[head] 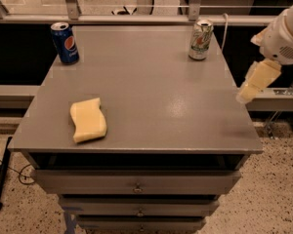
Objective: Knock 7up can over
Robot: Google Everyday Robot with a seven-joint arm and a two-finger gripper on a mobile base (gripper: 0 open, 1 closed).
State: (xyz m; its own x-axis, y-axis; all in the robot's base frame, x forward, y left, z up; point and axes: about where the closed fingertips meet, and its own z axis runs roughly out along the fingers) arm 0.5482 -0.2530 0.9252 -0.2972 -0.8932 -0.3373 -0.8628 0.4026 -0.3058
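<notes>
The 7up can [200, 39] stands upright near the far right corner of the grey table [156, 106]. It is whitish-silver with green and red markings. My gripper [253, 84] hangs on the white arm at the right, just beyond the table's right edge. It is nearer the camera than the can, to the can's right, and clearly apart from it. It holds nothing that I can see.
A blue Pepsi can [65, 43] stands upright at the far left corner. A yellow sponge [88, 119] lies at the front left. Drawers [136, 184] sit under the tabletop. A railing [136, 17] runs behind the table. A cable [224, 28] hangs by the 7up can.
</notes>
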